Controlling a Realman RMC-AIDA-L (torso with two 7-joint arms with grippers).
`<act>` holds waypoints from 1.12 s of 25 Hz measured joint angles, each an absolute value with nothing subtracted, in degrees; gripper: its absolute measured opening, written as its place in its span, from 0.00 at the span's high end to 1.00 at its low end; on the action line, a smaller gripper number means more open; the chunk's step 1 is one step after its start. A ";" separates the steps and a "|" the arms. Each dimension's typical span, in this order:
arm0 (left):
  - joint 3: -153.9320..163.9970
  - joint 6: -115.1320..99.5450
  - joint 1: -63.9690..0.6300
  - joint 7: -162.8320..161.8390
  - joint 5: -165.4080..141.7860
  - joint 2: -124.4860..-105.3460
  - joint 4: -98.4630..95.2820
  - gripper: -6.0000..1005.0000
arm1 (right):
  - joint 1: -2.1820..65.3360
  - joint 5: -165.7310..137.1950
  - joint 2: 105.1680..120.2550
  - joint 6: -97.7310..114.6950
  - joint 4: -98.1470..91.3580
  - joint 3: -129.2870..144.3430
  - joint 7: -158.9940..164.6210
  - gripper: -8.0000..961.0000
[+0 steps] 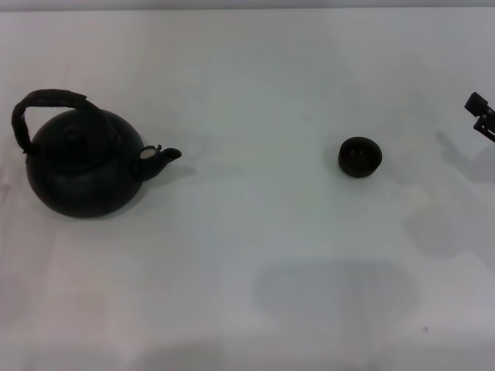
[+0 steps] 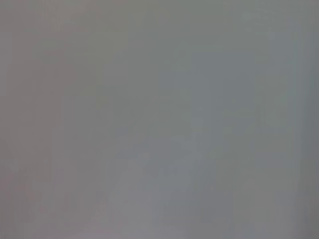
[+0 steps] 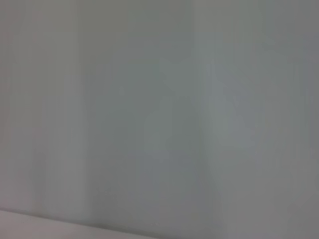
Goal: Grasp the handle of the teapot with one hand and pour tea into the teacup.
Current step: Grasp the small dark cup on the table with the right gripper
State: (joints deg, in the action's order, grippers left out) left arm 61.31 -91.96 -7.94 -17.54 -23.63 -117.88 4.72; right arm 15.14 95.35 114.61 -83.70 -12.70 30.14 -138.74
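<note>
My right gripper (image 1: 481, 116) hangs above the table (image 1: 247, 255), jaws unreadable; left unseen. Teapot (image 1: 81, 166) far from teacup (image 1: 360, 156): carrying by the handle (image 1: 46, 100) risks swinging, spilling.

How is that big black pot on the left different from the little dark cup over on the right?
The teapot is far larger than the teacup. The teapot is closed with a knobbed lid, while the teacup is open on top. The teapot has a short spout pointing toward the teacup and an arched handle over its top; the teacup has neither. Both are round, dark and stand upright on the white table, well apart.
</note>
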 joint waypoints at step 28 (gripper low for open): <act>61.25 -91.88 -7.83 -17.22 -23.47 -118.46 4.13 0.16 | 21.82 70.36 114.69 -84.34 -49.97 53.66 -103.13 0.10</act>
